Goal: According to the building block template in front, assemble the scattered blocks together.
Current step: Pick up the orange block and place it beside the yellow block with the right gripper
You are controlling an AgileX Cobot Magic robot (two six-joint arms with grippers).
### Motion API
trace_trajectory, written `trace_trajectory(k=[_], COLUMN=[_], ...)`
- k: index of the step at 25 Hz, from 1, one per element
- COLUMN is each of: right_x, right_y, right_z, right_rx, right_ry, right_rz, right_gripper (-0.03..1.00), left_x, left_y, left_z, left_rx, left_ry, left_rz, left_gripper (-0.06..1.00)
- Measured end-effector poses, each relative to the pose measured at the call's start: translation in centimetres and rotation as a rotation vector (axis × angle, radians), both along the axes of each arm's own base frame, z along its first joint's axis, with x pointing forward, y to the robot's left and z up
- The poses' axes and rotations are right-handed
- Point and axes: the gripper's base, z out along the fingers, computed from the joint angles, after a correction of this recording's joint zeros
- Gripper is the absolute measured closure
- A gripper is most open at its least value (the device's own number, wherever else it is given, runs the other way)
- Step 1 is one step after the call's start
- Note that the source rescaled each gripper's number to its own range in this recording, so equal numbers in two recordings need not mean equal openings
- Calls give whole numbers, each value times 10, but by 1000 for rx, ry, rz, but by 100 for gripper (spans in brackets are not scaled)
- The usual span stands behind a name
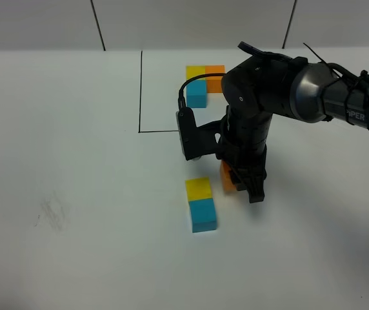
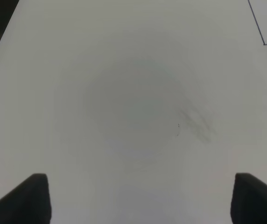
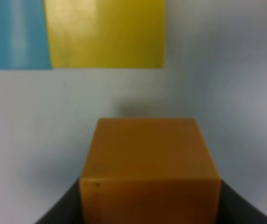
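We see the right gripper (image 1: 241, 184) reaching down onto the white table (image 1: 75, 194). Its black fingers (image 3: 61, 210) sit tight on both sides of the orange cube (image 3: 150, 170), so it is holding that cube. In the high view only a small bit of the orange cube (image 1: 227, 175) shows behind the arm. We cannot tell if the cube is touching the table or lifted a little.

Just beside it sit the yellow cube (image 1: 199, 188) and the cyan-blue cube (image 1: 203, 214). These two touch each other in a line. The orange cube is near the yellow one, with a gap between them in the right wrist view.

The building block template (image 1: 204, 82) is farther back, inside the thin black drawn line (image 1: 140, 90). It has yellow and orange on the back row and blue in front of the yellow.

The left gripper (image 2: 138, 200) hangs over bare table near a gray smudge (image 2: 196, 123). Its fingers (image 2: 28, 198) are spread wide and hold nothing.
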Motion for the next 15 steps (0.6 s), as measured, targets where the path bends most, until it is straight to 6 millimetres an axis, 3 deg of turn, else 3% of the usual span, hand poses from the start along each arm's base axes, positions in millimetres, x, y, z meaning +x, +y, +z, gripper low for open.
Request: trace_trajectory(k=[15], right_x=[-5], right_y=[8], right_z=[-10], right_rx=[22], right_ry=[53], right_rz=[-55], right_gripper=[72], left_x=[0], left_y=[0], left_z=[0], left_rx=[0], left_ry=[0], left_rz=[0], left_gripper=[29])
